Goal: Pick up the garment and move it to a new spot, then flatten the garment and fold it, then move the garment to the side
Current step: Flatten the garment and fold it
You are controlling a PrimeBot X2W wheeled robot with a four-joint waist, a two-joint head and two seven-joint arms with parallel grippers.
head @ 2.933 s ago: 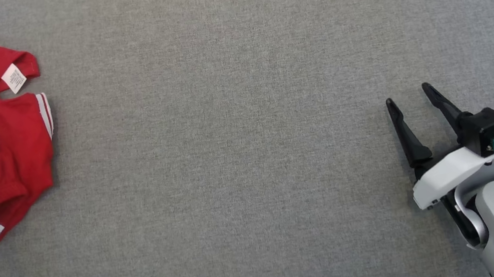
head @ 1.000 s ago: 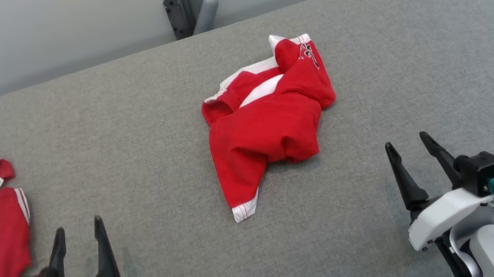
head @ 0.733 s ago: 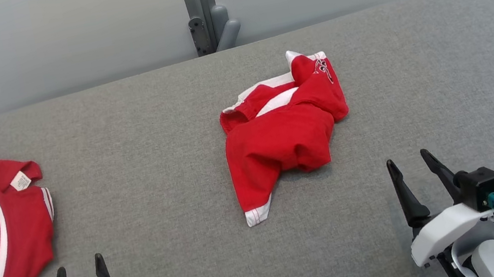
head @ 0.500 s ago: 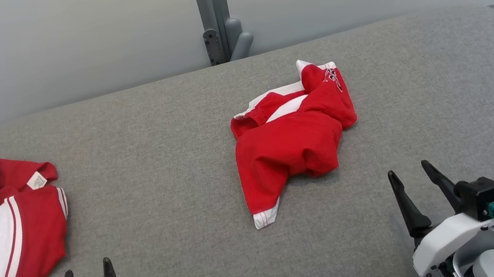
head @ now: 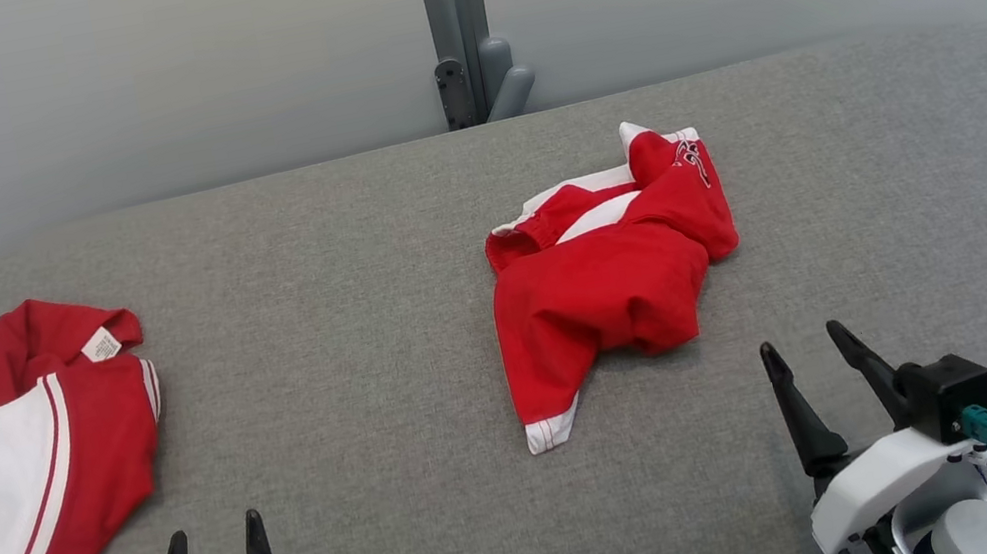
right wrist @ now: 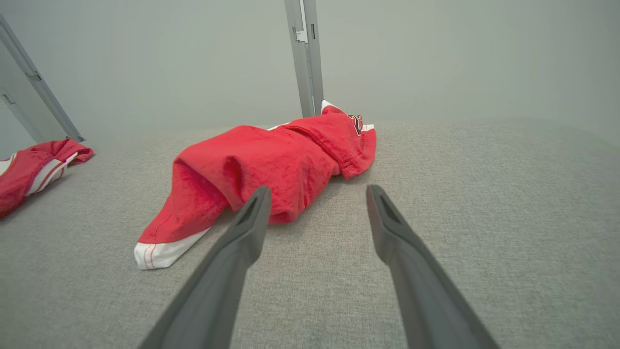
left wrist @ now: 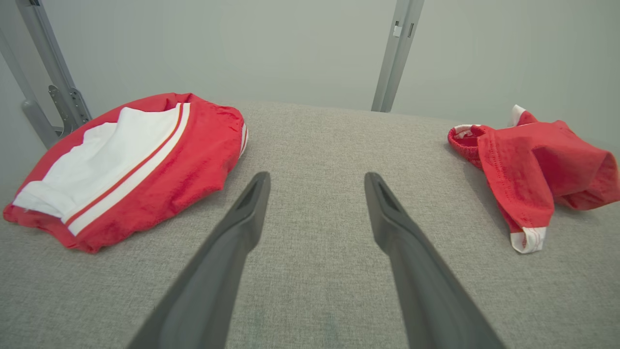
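Head view: the left hand [head: 214,525] and right hand [head: 800,338] are both spread wide and empty. The left hand's body is cut off by the bottom edge. The red garment [head: 618,291] lies crumpled mid-table [head: 343,344], apart from both hands. A folded garment [head: 27,451] lies at the far left.

Left wrist view: fingers wide, touching nothing.

Right wrist view: fingers wide; one finger hides part of the red garment's near edge. Its print is unreadable.

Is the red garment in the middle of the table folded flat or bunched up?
Bunched up: the garment lies in a rumpled heap, humped over itself, one white-trimmed end sticking out.
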